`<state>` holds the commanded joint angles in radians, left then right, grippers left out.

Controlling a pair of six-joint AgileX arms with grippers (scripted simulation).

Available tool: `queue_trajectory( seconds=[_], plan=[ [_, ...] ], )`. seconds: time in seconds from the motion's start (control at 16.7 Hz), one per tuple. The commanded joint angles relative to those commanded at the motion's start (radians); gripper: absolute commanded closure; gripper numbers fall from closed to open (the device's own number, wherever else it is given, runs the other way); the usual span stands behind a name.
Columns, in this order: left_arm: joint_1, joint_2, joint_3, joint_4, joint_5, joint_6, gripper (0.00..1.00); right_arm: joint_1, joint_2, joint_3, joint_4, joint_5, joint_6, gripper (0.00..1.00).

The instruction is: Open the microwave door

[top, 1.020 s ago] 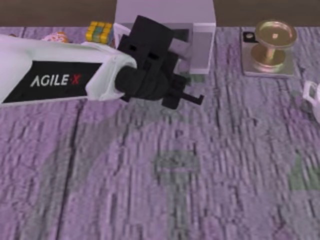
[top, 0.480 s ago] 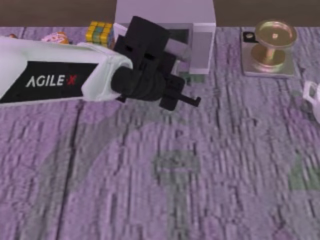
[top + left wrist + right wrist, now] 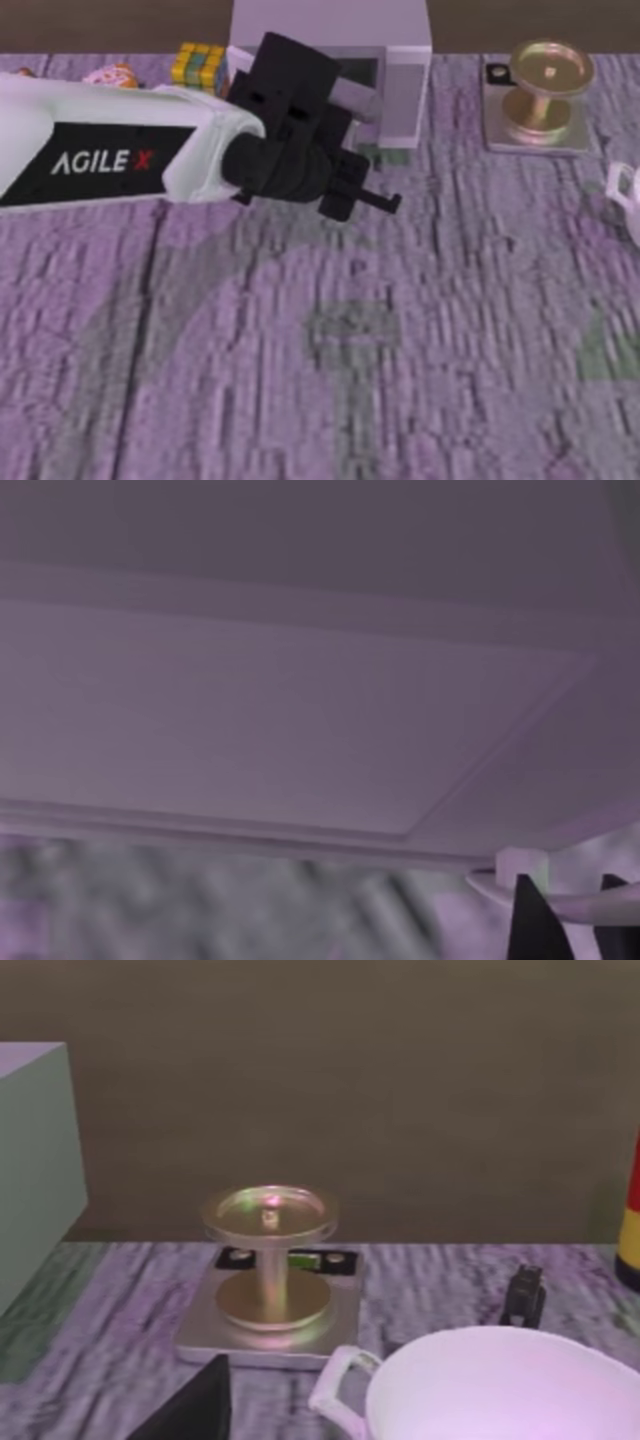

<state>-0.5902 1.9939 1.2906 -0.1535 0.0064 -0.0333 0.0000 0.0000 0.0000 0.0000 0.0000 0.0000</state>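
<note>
Seen from above, the microwave stands at the far edge of the purple wood-grain tabletop, its rear cut off by the frame. The left arm reaches across from the left, and its black left gripper sits directly in front of the microwave, hiding most of the microwave door. In the left wrist view the door fills nearly the whole picture as a flat pale panel, and two dark fingers straddle the thin pale door handle at the panel's edge. The fingers are slightly parted around the handle; whether they actually press on it cannot be told. A gold scale stands to the right of the microwave. A dark finger of the right gripper shows at the bottom left of the right wrist view.
</note>
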Motion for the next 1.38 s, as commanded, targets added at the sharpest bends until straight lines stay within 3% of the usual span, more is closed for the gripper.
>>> queue_trajectory(
  seconds=[0.6,1.02,1.38],
  plan=[
    [0.000,0.000,0.000,0.000,0.000,0.000,1.00,0.000,0.000,0.000,0.000,0.000,0.000,0.00],
    [0.017,-0.022,-0.031,0.009,0.041,0.046,1.00,0.000,0.000,0.000,0.000,0.000,0.000,0.00],
    [0.018,-0.022,-0.033,0.009,0.042,0.049,1.00,0.000,0.000,0.000,0.000,0.000,0.000,0.00]
  ],
)
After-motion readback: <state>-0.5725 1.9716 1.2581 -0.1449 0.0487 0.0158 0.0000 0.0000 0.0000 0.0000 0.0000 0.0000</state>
